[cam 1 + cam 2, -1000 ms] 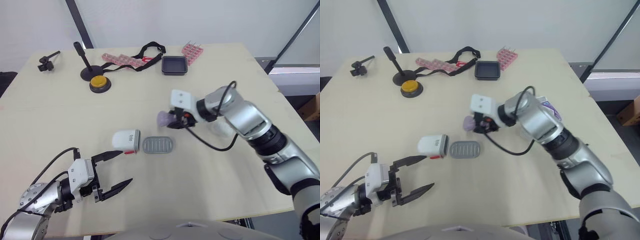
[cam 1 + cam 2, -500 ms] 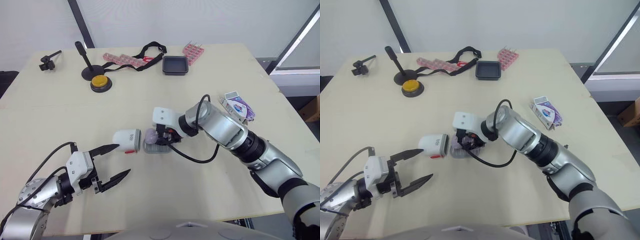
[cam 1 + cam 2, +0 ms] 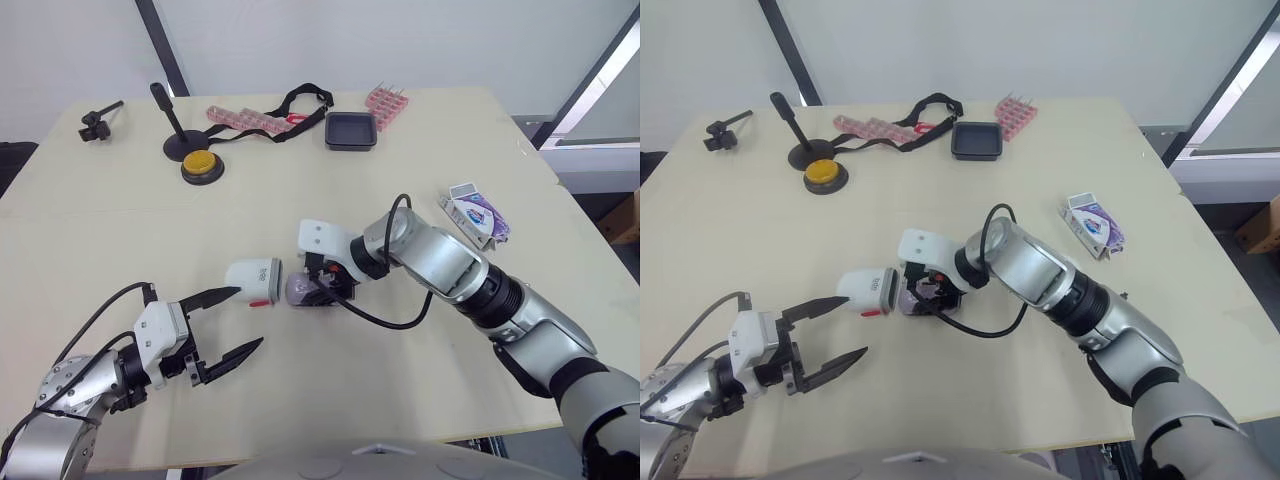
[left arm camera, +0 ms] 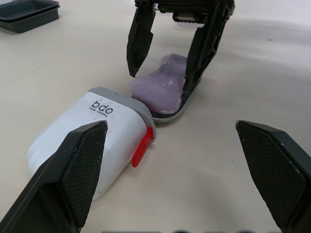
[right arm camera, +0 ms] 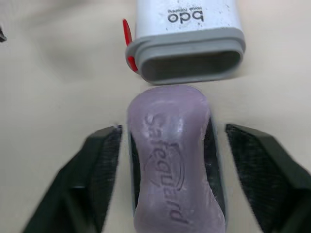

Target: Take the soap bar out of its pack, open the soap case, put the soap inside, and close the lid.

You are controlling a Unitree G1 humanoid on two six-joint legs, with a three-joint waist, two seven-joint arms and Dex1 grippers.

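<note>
Soap bar (image 5: pixel 172 155) lying on grey tray (image 5: pixel 214 162), right gripper (image 4: pixel 160 80) spread over it.
Right gripper released, one finger on each side of the soap bar, tray under it. White case cover (image 5: pixel 187 24) just past its fingertips, mouth facing the soap. Left gripper (image 3: pixel 248 317) unclenched, fingers wide, cover just ahead. Soap pack (image 3: pixel 475 213) well apart from both.

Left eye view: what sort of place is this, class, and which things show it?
Likely a robotics lab test bench: a plain table with a yellow push button, a black stand, and a soap bar laid out as a practice prop.
</note>
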